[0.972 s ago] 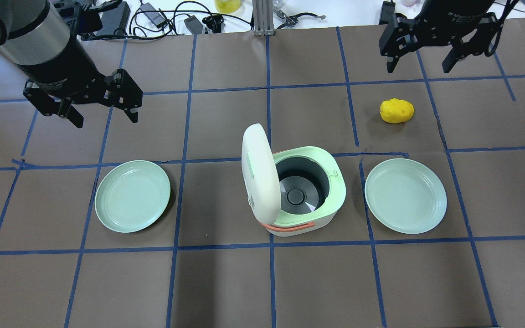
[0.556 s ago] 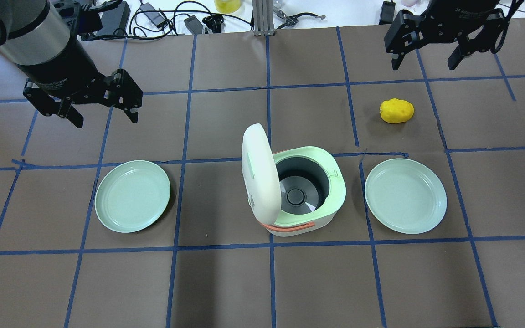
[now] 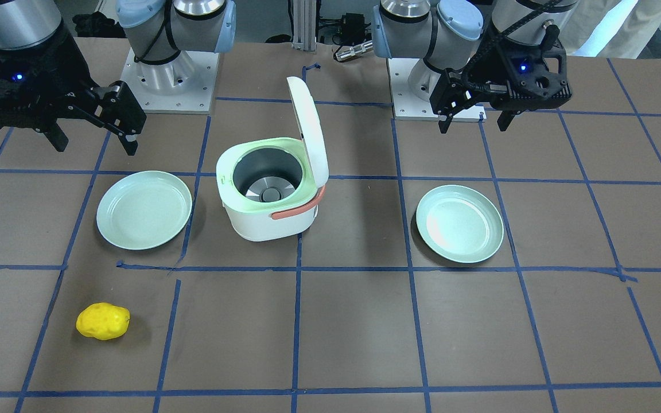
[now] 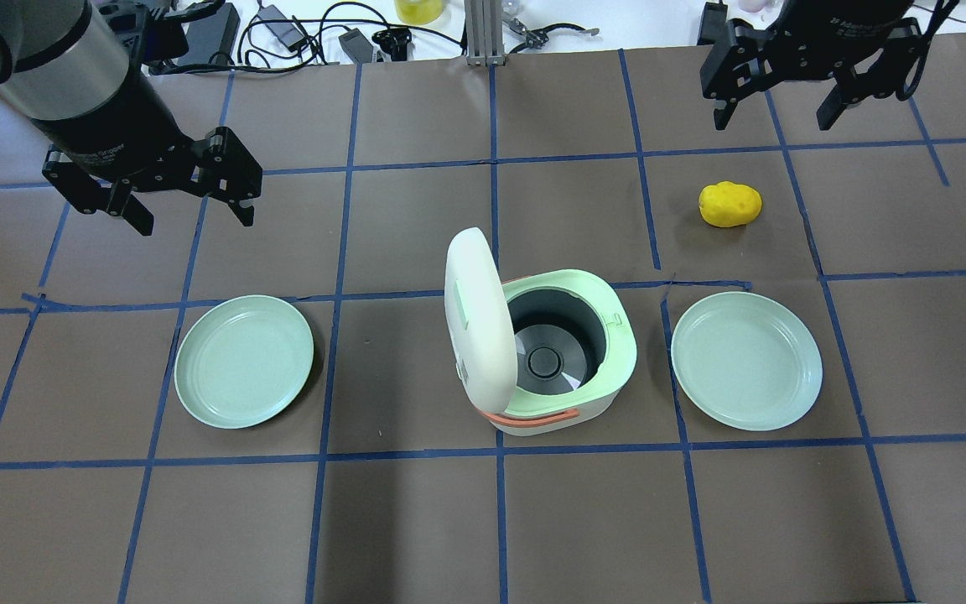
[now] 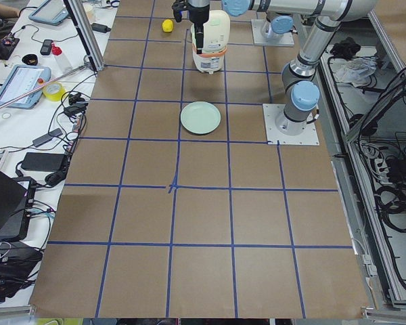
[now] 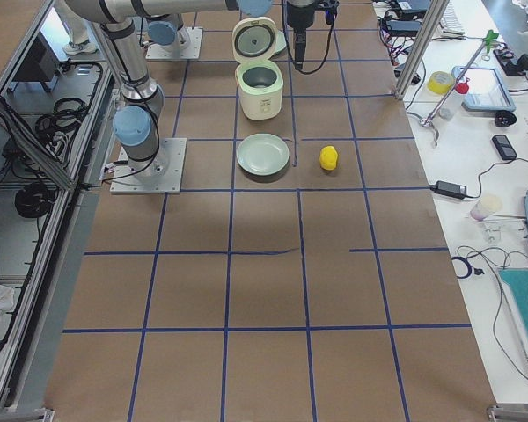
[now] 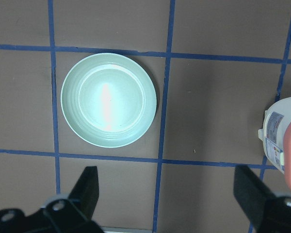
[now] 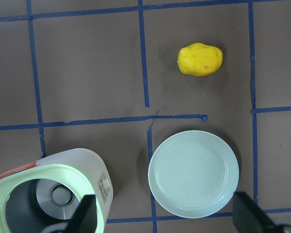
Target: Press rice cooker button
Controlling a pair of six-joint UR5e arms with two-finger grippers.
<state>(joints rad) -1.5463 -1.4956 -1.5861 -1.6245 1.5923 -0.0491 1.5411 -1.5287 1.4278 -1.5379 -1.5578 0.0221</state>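
Observation:
The white and mint rice cooker (image 4: 571,352) stands mid-table with its lid (image 4: 475,319) raised upright and the pot empty. A pale mint-green button (image 4: 459,306) shows on the lid's outer face near its free edge. My left gripper (image 4: 195,220) is open and empty, hovering far to the cooker's back left, above a green plate (image 7: 109,99). My right gripper (image 4: 771,124) is open and empty, hovering at the back right, beyond a yellow potato-like object (image 4: 730,204). In the front-facing view the cooker (image 3: 267,206) sits between both grippers.
Two mint plates lie on either side of the cooker, the left (image 4: 244,361) and the right (image 4: 746,361). Blue tape lines grid the brown table. Cables and tools lie along the far edge (image 4: 324,33). The arm bases (image 3: 170,74) stand behind the cooker.
My right gripper has shifted slightly at the back right and stays open. The left gripper, cooker, plates and yellow object have not moved.

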